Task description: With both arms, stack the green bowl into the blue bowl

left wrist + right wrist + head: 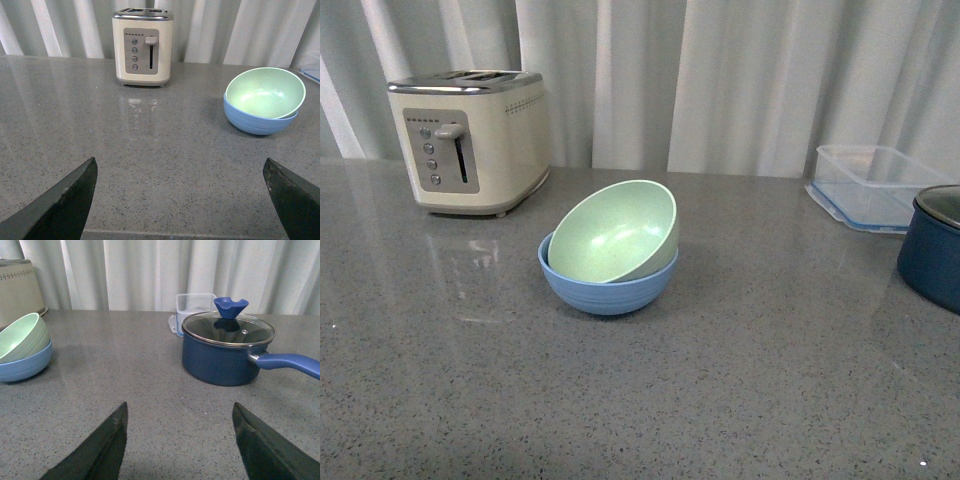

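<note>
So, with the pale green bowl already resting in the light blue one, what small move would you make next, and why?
Probably a gentle nudge with the open left gripper to level the pale mint-green plastic bowl. It sits tilted inside the light sky-blue plastic bowl, its far rim raised rather than nested flat. Both grippers are empty and well back from the bowls, the right gripper open too.
</note>
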